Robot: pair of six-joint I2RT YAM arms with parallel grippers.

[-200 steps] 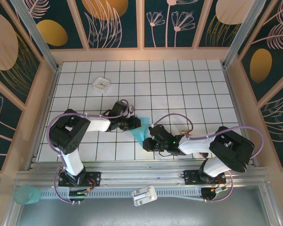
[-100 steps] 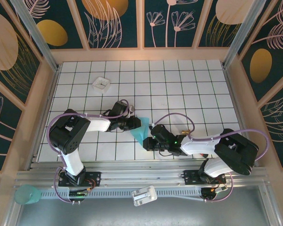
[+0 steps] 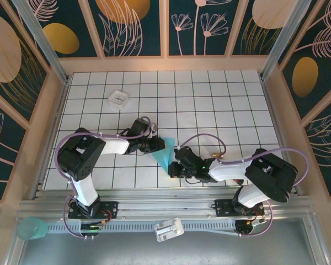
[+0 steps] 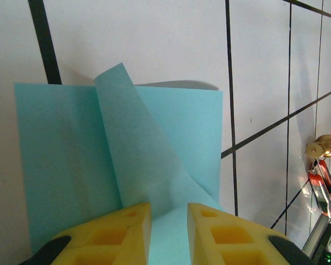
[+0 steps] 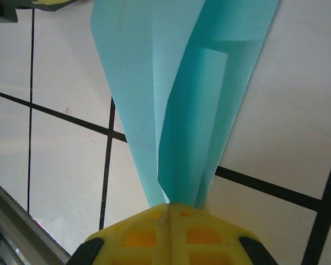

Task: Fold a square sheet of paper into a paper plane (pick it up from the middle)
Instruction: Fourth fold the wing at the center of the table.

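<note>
Lying on the white gridded table at about 6 o'clock from its middle, the turquoise sheet of paper is partly folded into a narrow wedge and sits between the two grippers. The left gripper meets it at the paper's 11 o'clock edge. The right gripper meets it at the 5 o'clock end.

In the right wrist view the right gripper's yellow fingers are clenched with no gap between them, grasping the narrow end of the paper. From that pinch the layered folds fan out toward 12 o'clock. A yellow corner of the other gripper shows at 11 o'clock.

In the left wrist view the left gripper's fingers stand a little apart at 6 o'clock of the picture, and the paper fills the narrow gap between them. A loose flap curls up off the flat part, running from 12 o'clock down into that gap. On its 9 o'clock side the flat layer carries a straight lengthwise crease. Whether these fingers bear on the paper or merely rest over it I cannot tell.

A small white square tray sits toward 10 o'clock on the table, well apart from the paper.
</note>
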